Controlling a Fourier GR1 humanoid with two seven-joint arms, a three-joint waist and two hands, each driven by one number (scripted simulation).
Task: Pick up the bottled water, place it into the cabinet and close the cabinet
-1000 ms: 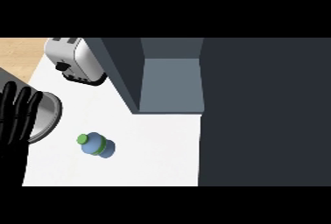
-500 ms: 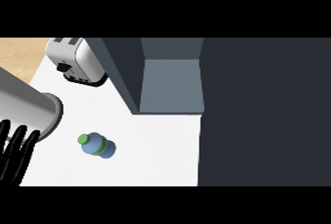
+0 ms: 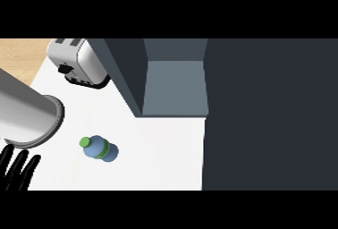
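Note:
The bottled water (image 3: 99, 148), a small blue bottle with a green cap, lies on the white counter (image 3: 158, 161) left of centre. My left hand (image 3: 17, 171) shows at the lower left edge below a grey metal cylinder. Its black fingers are straight and spread, and it holds nothing. It is well to the left of the bottle and does not touch it. The cabinet (image 3: 175, 87) stands open behind the bottle, with a grey-blue inside. Its dark door (image 3: 271, 116) fills the right side. My right hand does not show.
A silver toaster (image 3: 79, 61) stands at the back left of the counter, beside the cabinet's left wall. A strip of wooden floor (image 3: 21, 54) shows past the counter's left edge.
The grey metal cylinder has come further into view and my left hand has dropped toward the lower left edge, fingers still straight. The bottle and cabinet have not moved.

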